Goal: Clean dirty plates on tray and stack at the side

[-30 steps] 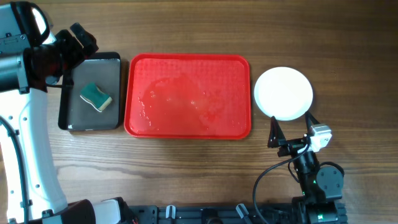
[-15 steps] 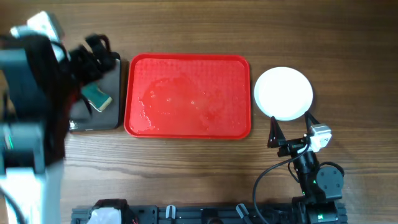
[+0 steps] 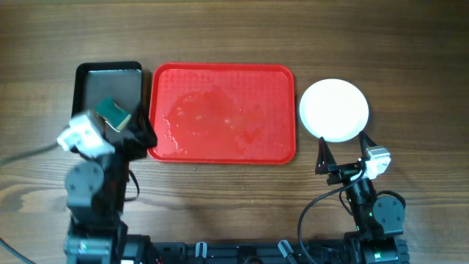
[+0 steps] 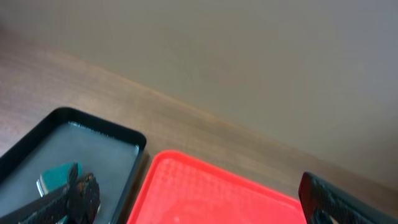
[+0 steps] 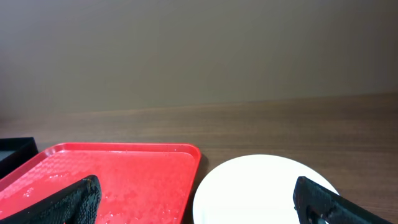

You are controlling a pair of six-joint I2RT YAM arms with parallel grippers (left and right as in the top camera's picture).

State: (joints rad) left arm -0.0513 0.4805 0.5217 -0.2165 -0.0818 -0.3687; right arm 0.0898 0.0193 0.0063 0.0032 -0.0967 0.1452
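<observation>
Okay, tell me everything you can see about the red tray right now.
The red tray is a large rectangle that looks like plastic, with rounded corners, a raised rim and a finely textured floor. It lies flat on the wooden table, long sides running left to right, with the black tray close on one side and the white plate close on the other. Neither touches it. No plate lies on it, and wet smears glisten on its floor.
</observation>
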